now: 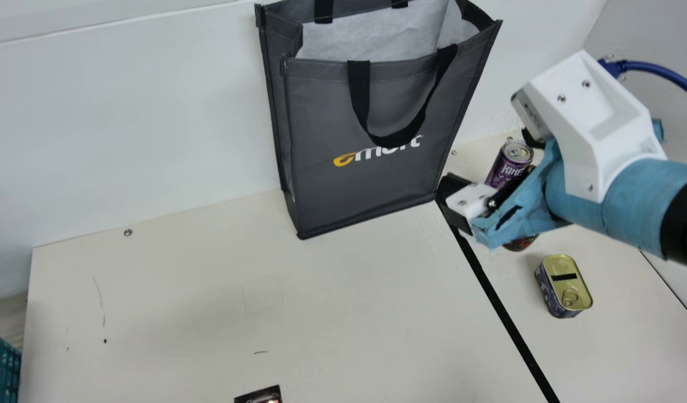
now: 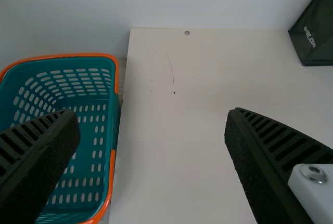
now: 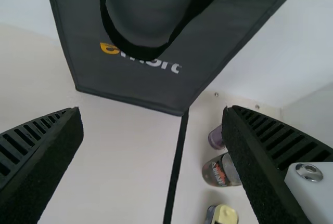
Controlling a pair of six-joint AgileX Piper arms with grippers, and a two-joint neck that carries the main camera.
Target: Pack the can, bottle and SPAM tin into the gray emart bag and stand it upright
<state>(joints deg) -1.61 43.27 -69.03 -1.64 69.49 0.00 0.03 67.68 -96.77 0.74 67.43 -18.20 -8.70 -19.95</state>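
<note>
1. The gray bag stands upright on the counter, close to the wall behind it. Its mouth is open at the top, pale paper shows inside, and a black handle droops over its front.
2. A black stripe runs along the counter from the bag's lower right corner in the main view.
3. The purple can stands on the stripe's right side, partly behind the right gripper.
4. A dark round container with red on its label sits between the can and the tin. I cannot tell its full shape.
5. The tin lies with its gold lid and ring pull facing up, on the same side of the stripe.
6. The right gripper hangs above the counter, to the right of the bag, its jaws spread apart.
7. The left gripper has its jaws apart too, over the counter's left part.
8. A teal basket with an orange rim sits just beside the counter's left edge.
</note>
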